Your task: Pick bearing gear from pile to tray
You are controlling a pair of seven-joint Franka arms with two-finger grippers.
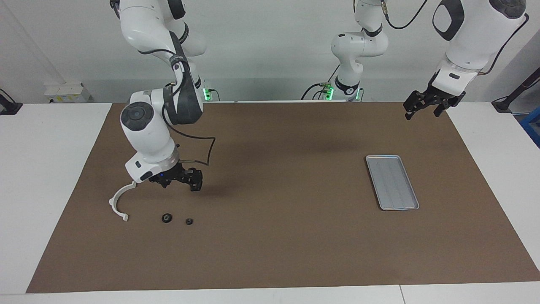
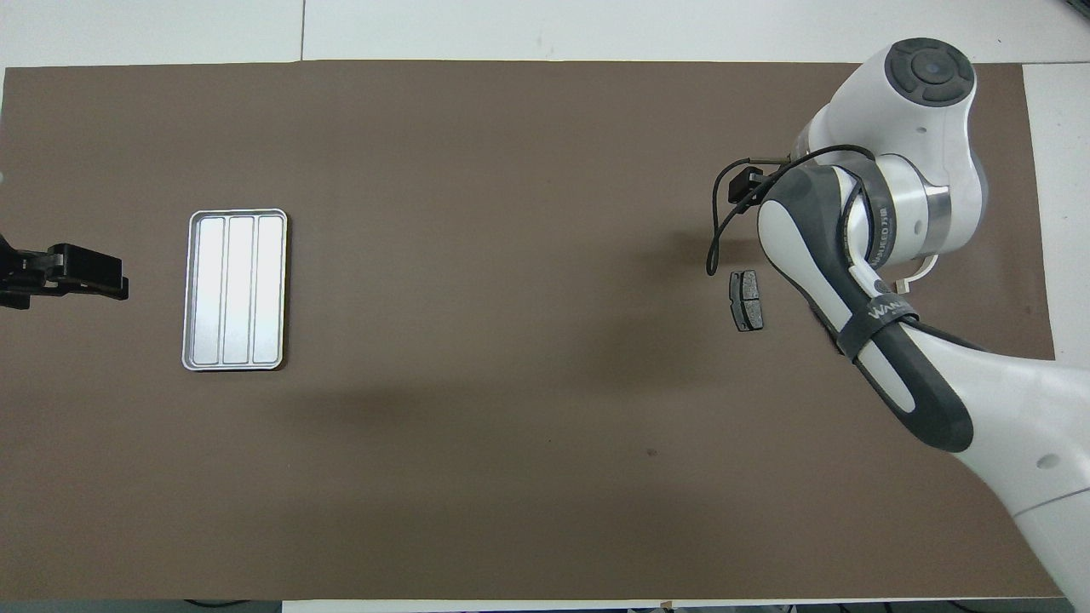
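The pile lies toward the right arm's end of the mat: a white arc bracket [image 1: 119,202], two tiny black round pieces [image 1: 167,218] [image 1: 189,221] and dark brake pads. Which round piece is the bearing gear I cannot tell. My right gripper [image 1: 179,181] hangs open and empty low over the round pieces. In the overhead view the right gripper [image 2: 746,182] and its arm cover both round pieces; one brake pad [image 2: 747,300] shows. The silver tray [image 1: 392,182] [image 2: 236,289] sits empty toward the left arm's end. My left gripper [image 1: 427,105] [image 2: 81,278] waits open, raised.
A brown mat [image 1: 278,236] covers the white table. The right arm's cable [image 1: 202,156] loops down beside its wrist. The arm bases [image 1: 348,90] stand at the robots' edge of the table.
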